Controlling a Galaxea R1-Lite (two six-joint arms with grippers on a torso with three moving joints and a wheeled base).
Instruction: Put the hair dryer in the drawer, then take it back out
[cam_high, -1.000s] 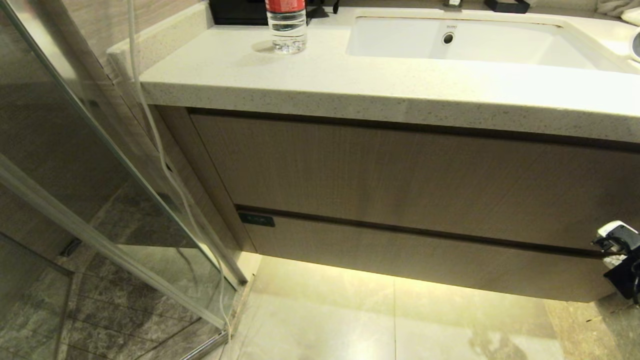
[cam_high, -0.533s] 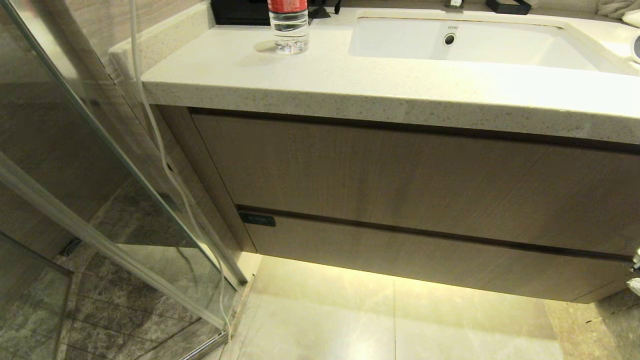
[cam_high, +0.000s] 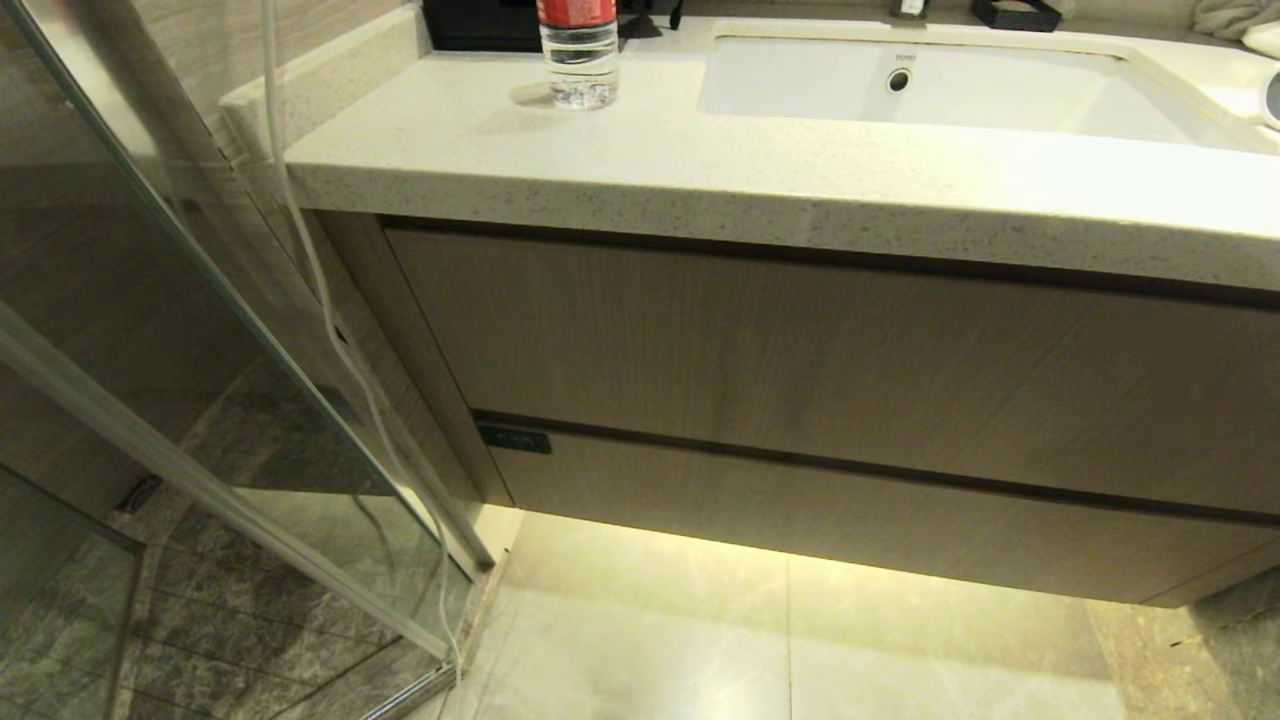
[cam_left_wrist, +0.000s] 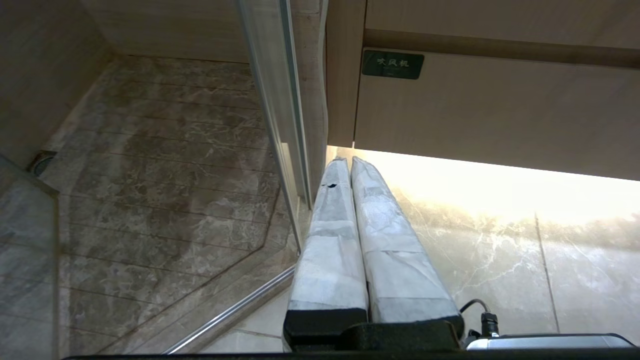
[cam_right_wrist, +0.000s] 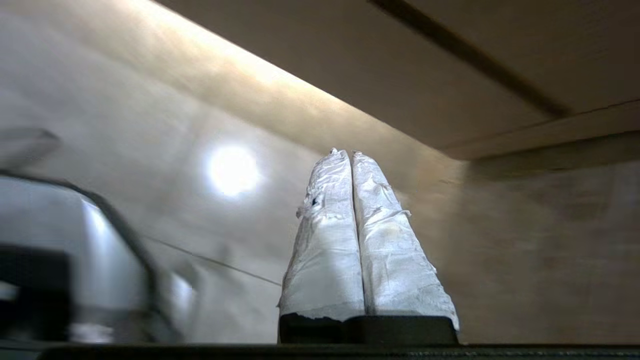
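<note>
Sitting flush and fully closed under the taller wood-grain panel (cam_high: 820, 350), the drawer (cam_high: 850, 525) is showing its small dark label (cam_high: 513, 439) at the front's upper left corner. Only a sliver of the hair dryer (cam_high: 1272, 98) is peeking in at the far right edge of the head view, lying on the counter (cam_high: 640, 160) beside the sink (cam_high: 930, 85); how it is lying cannot be told. A water bottle (cam_high: 579, 50) with a red label is standing upright on the counter to the left of the sink.

Neither arm is appearing in the head view. The left hand (cam_left_wrist: 348, 161) is hanging low near the floor (cam_left_wrist: 500, 240), its two wrapped fingers (cam_left_wrist: 332, 225) pressed together and gripping nothing, pointing toward the drawer's labelled corner and the glass shower door frame (cam_left_wrist: 280, 100) beside it. The right hand (cam_right_wrist: 348, 152) is also closed with nothing between its taped fingers (cam_right_wrist: 385, 240), aiming slantwise down toward the floor by the lower edge of the cabinet, apart from it. A white cable (cam_high: 320, 300) is dangling down the left side of the cabinet behind the glass.
</note>
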